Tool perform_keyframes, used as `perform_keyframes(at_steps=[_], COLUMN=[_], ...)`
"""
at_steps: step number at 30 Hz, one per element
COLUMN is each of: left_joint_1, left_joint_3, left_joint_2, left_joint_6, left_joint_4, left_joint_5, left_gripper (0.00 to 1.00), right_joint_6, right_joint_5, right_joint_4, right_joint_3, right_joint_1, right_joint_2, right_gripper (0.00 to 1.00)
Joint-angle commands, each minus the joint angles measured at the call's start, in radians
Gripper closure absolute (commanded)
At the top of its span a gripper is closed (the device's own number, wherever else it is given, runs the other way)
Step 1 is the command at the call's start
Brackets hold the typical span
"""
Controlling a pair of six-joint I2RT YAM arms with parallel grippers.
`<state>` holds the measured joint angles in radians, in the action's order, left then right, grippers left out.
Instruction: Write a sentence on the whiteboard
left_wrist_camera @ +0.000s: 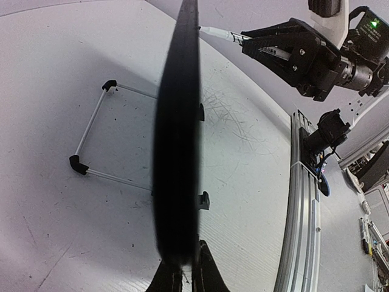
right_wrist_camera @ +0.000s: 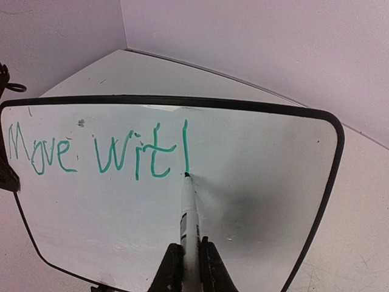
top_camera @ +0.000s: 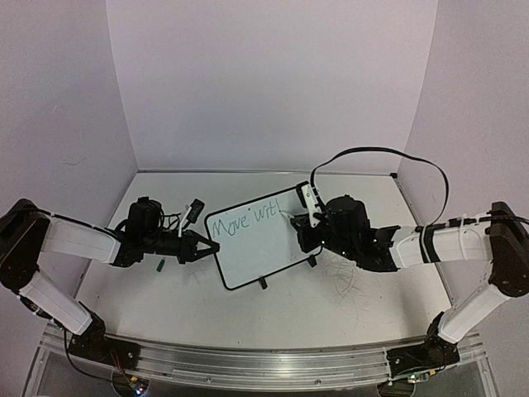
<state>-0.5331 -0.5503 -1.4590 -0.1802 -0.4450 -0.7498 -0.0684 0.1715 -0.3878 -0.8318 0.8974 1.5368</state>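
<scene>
The whiteboard [top_camera: 252,240] stands tilted at the table's middle, with green writing "Move wit" and one more vertical stroke on it [right_wrist_camera: 255,182]. My left gripper [top_camera: 208,246] is shut on the board's left edge, which shows edge-on as a dark band in the left wrist view [left_wrist_camera: 177,152]. My right gripper [right_wrist_camera: 188,261] is shut on a white marker [right_wrist_camera: 188,213]. The marker's green tip touches the board at the foot of the last stroke. In the top view the right gripper [top_camera: 304,222] sits at the board's right edge, with the marker [top_camera: 309,198] pointing left onto the board's face.
A small dark green cap [top_camera: 160,265] lies on the table under the left arm. A wire stand [left_wrist_camera: 91,143] with black corners lies behind the board. An aluminium rail [top_camera: 248,364] runs along the near edge. The white walls close in at the back and sides.
</scene>
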Motion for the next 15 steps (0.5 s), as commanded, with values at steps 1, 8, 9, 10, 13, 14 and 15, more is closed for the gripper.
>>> perform_keyframes(at_steps=[1, 8, 9, 10, 13, 14, 15], left_joint_1=[0.002, 0.002, 0.002, 0.001, 0.002, 0.002, 0.002], left_joint_3=[-0.019, -0.019, -0.018, -0.019, -0.020, -0.020, -0.021], left_joint_2=[0.014, 0.014, 0.013, 0.012, 0.012, 0.011, 0.011], left_joint_6=[0.065, 0.065, 0.065, 0.067, 0.066, 0.066, 0.067], left_joint_4=[0.023, 0.023, 0.023, 0.023, 0.023, 0.023, 0.023], left_joint_5=[0.035, 0.035, 0.034, 0.035, 0.033, 0.033, 0.033], left_gripper=[1.00, 1.00, 1.00, 1.00, 1.00, 1.00, 1.00], right_joint_6=[-0.011, -0.013, -0.014, -0.014, -0.017, -0.016, -0.014], right_joint_5=[-0.004, -0.010, -0.010, -0.010, 0.000, 0.004, 0.008], right_joint_4=[0.001, 0.005, 0.005, 0.006, 0.006, 0.006, 0.004], right_joint_3=[-0.005, -0.002, 0.000, 0.000, 0.000, -0.003, -0.008], right_joint_1=[0.003, 0.003, 0.003, 0.003, 0.002, 0.003, 0.003], right_joint_2=[-0.021, -0.022, -0.023, -0.024, -0.024, -0.023, -0.022], right_gripper=[1.00, 1.00, 1.00, 1.00, 1.00, 1.00, 1.00])
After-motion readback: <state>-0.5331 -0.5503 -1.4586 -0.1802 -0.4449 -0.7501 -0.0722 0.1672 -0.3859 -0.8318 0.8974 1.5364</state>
